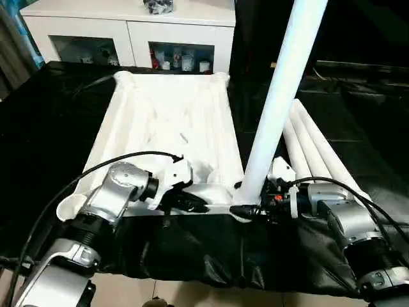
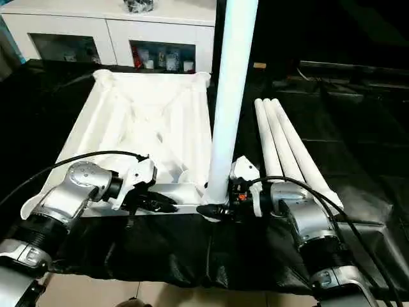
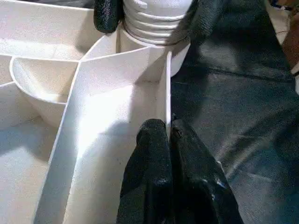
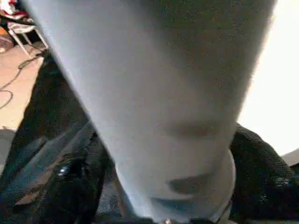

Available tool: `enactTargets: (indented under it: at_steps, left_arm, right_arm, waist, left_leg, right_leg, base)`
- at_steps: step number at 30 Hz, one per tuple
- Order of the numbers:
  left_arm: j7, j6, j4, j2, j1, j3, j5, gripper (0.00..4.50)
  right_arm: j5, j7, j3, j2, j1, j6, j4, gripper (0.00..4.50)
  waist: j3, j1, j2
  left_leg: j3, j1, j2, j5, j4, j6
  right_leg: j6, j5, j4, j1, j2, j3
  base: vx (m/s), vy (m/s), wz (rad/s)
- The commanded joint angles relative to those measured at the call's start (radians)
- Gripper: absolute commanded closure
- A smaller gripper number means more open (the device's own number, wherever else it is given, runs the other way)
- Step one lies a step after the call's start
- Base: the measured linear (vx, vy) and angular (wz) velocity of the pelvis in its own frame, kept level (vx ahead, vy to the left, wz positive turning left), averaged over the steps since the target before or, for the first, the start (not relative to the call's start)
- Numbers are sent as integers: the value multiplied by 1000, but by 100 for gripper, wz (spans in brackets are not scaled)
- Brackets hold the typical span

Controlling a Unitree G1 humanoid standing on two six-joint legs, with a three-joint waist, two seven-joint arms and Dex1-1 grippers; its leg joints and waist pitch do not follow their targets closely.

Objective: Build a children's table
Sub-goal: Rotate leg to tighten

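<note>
At the near corner socket (image 3: 154,42), one leg (image 1: 275,109) stands up.
I clamp the tabletop (image 1: 166,121) rim with left gripper (image 3: 169,135); right gripper (image 2: 214,210) hugs the leg — twist squarely, keep it plumb.

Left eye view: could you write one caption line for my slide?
Right claw grips an upright leg at the upturned tabletop's near corner socket; left claw pinches its edge.

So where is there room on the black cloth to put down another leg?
Bare black cloth lies left of the upturned tabletop, and more beyond the three spare legs. It is crowded at the near corner socket, where the upright leg and both grippers meet.
</note>
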Motion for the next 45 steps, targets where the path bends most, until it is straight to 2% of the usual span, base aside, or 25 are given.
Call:
enactTargets:
  at_steps: [1, 3, 6, 8, 9, 11, 13, 14, 15, 17, 19, 20, 21, 23, 24, 28, 31, 36, 38, 39, 41, 42, 45]
  left_arm:
    - [-6, -11, -4, -24, -25, -25, -16, 450]
    - [23, -4, 3, -32, -27, -19, -8, 450]
    - [106, 15, 28, -59, -42, -4, 9, 450]
    - [195, 37, 48, -96, -58, 15, 19, 450]
    - [226, 44, 54, -108, -64, 20, 24, 450]
    - [285, 61, 63, -138, -74, 29, 30, 450]
    - [347, 75, 69, -169, -83, 35, 39, 450]
    - [380, 89, 70, -191, -87, 39, 39, 450]
    - [408, 101, 71, -208, -91, 44, 39, 450]
    - [467, 110, 74, -244, -98, 45, 49, 450]
    - [500, 106, 74, -267, -101, 43, 57, 450]
    - [502, 100, 72, -275, -99, 39, 59, 450]
    - [495, 90, 67, -278, -94, 30, 62, 450]
    - [480, 84, 62, -276, -90, 25, 60, 450]
    - [461, 73, 57, -266, -84, 22, 58, 450]
    - [391, 32, 37, -228, -64, 14, 46, 450]
    - [313, -2, 31, -181, -50, 5, 41, 450]
    - [271, -25, 38, -156, -48, 3, 39, 450]
    - [206, -51, 48, -121, -49, 4, 29, 450]
    - [172, -67, 56, -104, -52, 7, 23, 450]
    - [149, -74, 62, -95, -55, 11, 17, 450]
    - [136, -82, 68, -89, -58, 10, 17, 450]
    - [107, -98, 83, -76, -64, 7, 14, 450]
  right_arm:
    - [6, 39, 60, 23, 22, 22, -28, 124]
    - [7, 2, 43, 43, 30, 21, -24, 156]
    - [-5, -82, 20, 76, 31, 10, 0, 165]
    - [-45, -223, -4, 121, 17, -30, 53, 172]
    - [-59, -275, -11, 136, 10, -39, 73, 172]
    - [-85, -397, -29, 171, -9, -52, 123, 174]
    - [-99, -502, -47, 207, -30, -62, 168, 175]
    - [-101, -567, -64, 233, -44, -55, 196, 176]
    - [-102, -615, -77, 254, -55, -51, 216, 176]
    - [-112, -738, -101, 301, -83, -59, 264, 176]
    - [-120, -800, -111, 333, -103, -92, 297, 176]
    - [-118, -811, -118, 347, -110, -111, 309, 121]
    - [-112, -810, -126, 359, -118, -134, 319, 108]
    - [-104, -799, -131, 362, -122, -141, 321, 108]
    - [-96, -767, -132, 360, -124, -149, 317, 85]
    - [-73, -639, -119, 330, -115, -157, 295, 51]
    - [-87, -508, -75, 260, -96, -166, 267, 16]
    - [-75, -418, -64, 224, -85, -163, 244, 16]
    - [-46, -273, -47, 165, -65, -134, 191, 16]
    - [-32, -197, -42, 136, -56, -115, 166, 16]
    - [-31, -156, -35, 117, -53, -110, 153, 16]
    - [-27, -127, -25, 104, -50, -98, 142, 49]
    - [-28, -77, -5, 82, -45, -83, 127, 49]
  waist:
    - [-60, -1, 1]
    - [-60, 1, 1]
    - [-57, 0, 0]
    - [-48, -4, 0]
    - [-47, -10, -3]
    - [-46, -18, 1]
    - [-47, -24, -1]
    - [-48, -29, 0]
    - [-50, -29, 4]
    - [-51, -34, 2]
    - [-55, -37, 3]
    - [-57, -37, 2]
    - [-57, -37, 3]
    - [-59, -35, 4]
    - [-59, -35, 4]
    - [-56, -39, 6]
    - [-57, -41, 7]
    - [-59, -37, 10]
    - [-61, -34, 10]
    - [-63, -27, 9]
    - [-65, -19, 11]
    - [-66, -13, 11]
    - [-66, -9, 13]
  left_leg:
    - [-18, 7, 65, -96, -64, 81]
    - [-17, 8, 65, -100, -63, 78]
    - [-18, 9, 64, -123, -66, 62]
    - [-19, 13, 63, -172, -72, 38]
    - [-24, 17, 60, -216, -77, 4]
    - [-24, 18, 61, -218, -78, -4]
    - [-26, 14, 60, -212, -80, -6]
    - [-25, 14, 58, -209, -79, -8]
    - [-26, 15, 57, -202, -78, -6]
    - [-26, 9, 57, -179, -79, -2]
    - [-24, 10, 56, -160, -74, 1]
    - [-23, 5, 54, -135, -73, 17]
    - [-22, 5, 55, -122, -71, 29]
    - [-21, 4, 55, -105, -69, 46]
    - [-22, 4, 55, -101, -69, 50]
    - [-23, 4, 57, -140, -71, 64]
    - [-23, 3, 59, -129, -70, 73]
    - [-20, 6, 64, -109, -68, 86]
    - [-21, 6, 65, -103, -67, 89]
    - [-19, 3, 65, -80, -62, 111]
    - [-18, 4, 68, -67, -60, 120]
    - [-17, 6, 68, -67, -59, 122]
    - [-16, 6, 71, -69, -59, 107]
  right_leg:
    - [-270, -3, -65, 48, -92, 50]
    - [-272, -5, -65, 46, -93, 50]
    - [-263, -52, -71, 45, -94, 50]
    - [-247, -159, -84, 40, -98, 52]
    - [-216, -286, -95, 42, -102, 53]
    - [-201, -314, -98, 36, -101, 56]
    - [-194, -304, -98, 40, -100, 55]
    - [-198, -290, -97, 38, -98, 55]
    - [-199, -278, -96, 38, -98, 55]
    - [-208, -224, -91, 41, -96, 55]
    - [-217, -174, -87, 42, -96, 55]
    - [-222, -122, -83, 46, -95, 55]
    - [-230, -84, -80, 46, -94, 55]
    - [-243, -34, -75, 49, -95, 55]
    - [-246, -23, -73, 50, -94, 54]
    - [-252, -59, -78, 51, -95, 53]
    - [-260, -41, -76, 53, -94, 52]
    - [-281, 17, -69, 51, -96, 50]
    - [-285, 29, -67, 53, -94, 47]
    - [-288, 76, -61, 57, -91, 46]
    - [-294, 109, -57, 53, -94, 44]
    - [-299, 111, -57, 51, -96, 43]
    - [-303, 99, -56, 50, -97, 40]
  base:
    - [0, 0, 0]
    - [0, 0, 0]
    - [0, 0, 0]
    - [0, 0, 0]
    - [0, 0, 0]
    - [0, 0, 0]
    - [0, 0, 0]
    - [0, 0, 0]
    - [0, 0, 0]
    - [0, 0, 0]
    - [0, 0, 0]
    - [0, 0, 0]
    - [0, 0, 0]
    - [0, 0, 0]
    - [0, 0, 0]
    - [0, 0, 0]
    - [0, 0, 0]
    - [0, 0, 0]
    - [0, 0, 0]
    - [0, 0, 0]
    - [0, 0, 0]
    - [0, 0, 0]
    - [0, 0, 0]
